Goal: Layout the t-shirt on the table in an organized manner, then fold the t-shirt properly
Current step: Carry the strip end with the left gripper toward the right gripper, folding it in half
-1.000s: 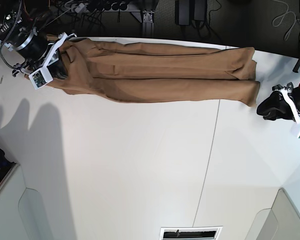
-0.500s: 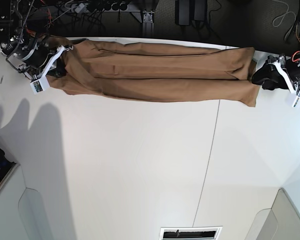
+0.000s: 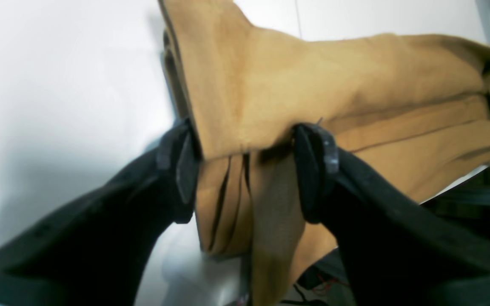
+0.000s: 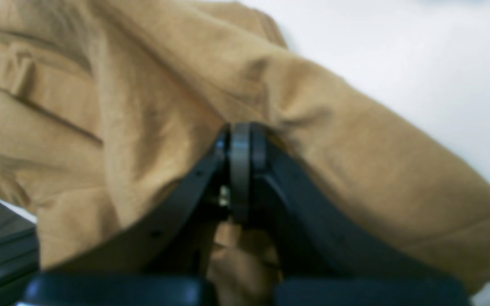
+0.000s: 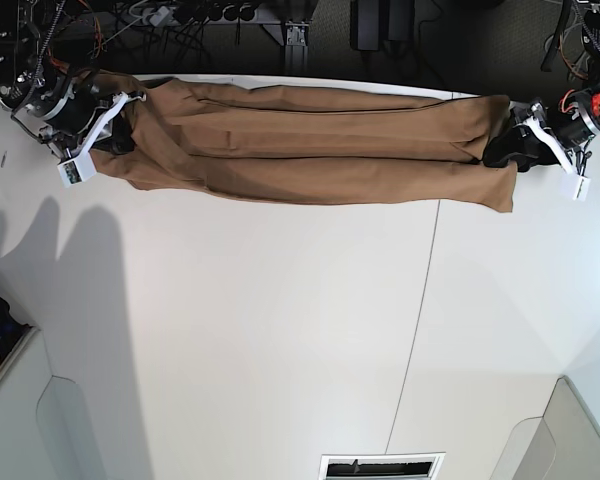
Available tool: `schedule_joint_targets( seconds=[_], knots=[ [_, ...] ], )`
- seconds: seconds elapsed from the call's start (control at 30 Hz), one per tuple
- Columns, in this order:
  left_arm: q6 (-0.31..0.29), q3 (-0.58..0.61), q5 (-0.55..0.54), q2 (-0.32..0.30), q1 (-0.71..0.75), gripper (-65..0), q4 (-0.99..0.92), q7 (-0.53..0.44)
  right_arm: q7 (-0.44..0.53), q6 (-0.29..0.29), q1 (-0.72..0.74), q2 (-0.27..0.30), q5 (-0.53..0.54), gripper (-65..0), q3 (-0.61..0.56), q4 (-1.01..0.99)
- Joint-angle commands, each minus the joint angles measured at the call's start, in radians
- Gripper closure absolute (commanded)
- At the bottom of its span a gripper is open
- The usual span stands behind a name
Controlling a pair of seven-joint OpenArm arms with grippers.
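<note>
1. The shirt lies as a long, narrow band along the near edge of the table, doubled lengthwise into several layers, its creases running end to end.
2. By my reading the lengthwise folds are done; what is left is to bring the two ends together crosswise into a compact packet.
3. The right gripper is clenched on the shirt at one end, with cloth bunched over its tips.
4. The left gripper stands spread wide at the other end, with the stacked layers running between its fingers; it is not pinching them.
5. Edges: the band sits close to the near rim, and in the left wrist view a corner of cloth hangs past it. A pull toward the robot could likely drag the cloth off.
6. Room: the far side of the table, crossed by a dark seam, is bare and wide, so the ends can swing inward there.
</note>
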Motion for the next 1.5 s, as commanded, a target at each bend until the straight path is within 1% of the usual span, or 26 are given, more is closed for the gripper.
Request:
schedule_joint_targets(
  seconds=[0.0, 0.17, 0.33, 0.37, 0.4, 0.43, 0.5, 0.57, 0.6, 0.73, 0.9, 1.03, 1.17, 1.33, 1.47],
  knots=[
    [-0.005, -0.006, -0.003, -0.01, -0.005, -37.8, 0.006, -0.002, -0.005, 0.005, 0.002, 0.013, 0.012, 0.0, 0.006, 0.008],
    [-0.005, -0.006, -0.007, 0.013, -0.004, -37.8, 0.006, -0.001, -0.007, 0.005, 0.002, 0.013, 0.013, 0.0, 0.006, 0.008],
    [-0.005, -0.006, -0.006, 0.068, -0.004, -37.3, 0.006, 0.003, -0.007, 0.005, 0.002, 0.013, 0.013, 0.0, 0.006, 0.008],
    [-0.005, -0.006, -0.006, 0.079, -0.004, -35.7, 0.006, 0.003, -0.007, 0.005, 0.002, 0.013, 0.013, 0.0, 0.006, 0.008],
    [-0.005, -0.006, -0.006, 0.087, -0.005, -32.6, 0.006, 0.002, -0.007, 0.005, 0.002, 0.013, 0.013, 0.0, 0.006, 0.008],
    [-0.005, -0.006, -0.005, 0.094, -0.005, -27.8, 0.006, 0.002, -0.007, 0.005, 0.002, 0.013, 0.013, 0.0, 0.006, 0.008],
    [-0.005, -0.006, 0.003, 0.105, -0.005, -14.2, 0.006, 0.0, -0.007, 0.005, 0.002, 0.013, 0.013, 0.0, 0.006, 0.008],
    [-0.005, -0.006, 0.029, 0.114, -0.005, -2.1, 0.006, -0.018, -0.006, 0.005, 0.002, 0.013, 0.013, 0.0, 0.006, 0.008],
    [-0.005, -0.006, 0.047, 0.117, -0.005, 0.0, 0.006, -0.035, -0.006, 0.005, 0.002, 0.013, 0.013, 0.0, 0.006, 0.008],
    [-0.005, -0.007, 0.101, 0.115, -0.008, 0.0, 0.006, -0.1, -0.006, 0.005, 0.002, 0.013, 0.019, 0.0, 0.006, 0.008],
    [-0.005, -0.007, 0.121, 0.113, -0.058, 0.0, 0.006, -0.1, -0.005, 0.005, 0.002, 0.013, 0.02, 0.0, 0.006, 0.011],
    [-0.005, -0.007, 0.171, 0.097, -0.117, 0.0, 0.006, -0.1, -0.003, 0.008, 0.002, 0.013, 0.04, 0.0, 0.006, 0.018],
    [-0.005, -0.006, 0.211, 0.036, -0.175, 0.0, 0.006, -0.116, -0.003, 0.008, 0.002, 0.013, 0.049, 0.0, 0.006, 0.035],
    [-0.005, -0.006, 0.209, -0.058, -0.253, 0.0, 0.006, -0.117, -0.003, 0.008, 0.019, 0.012, 0.064, 0.0, 0.006, 0.036],
    [-0.005, -0.003, 0.186, -0.113, -0.281, 0.0, 0.007, -0.114, -0.005, 0.008, 0.05, 0.007, 0.082, 0.0, 0.006, 0.036]
  ],
)
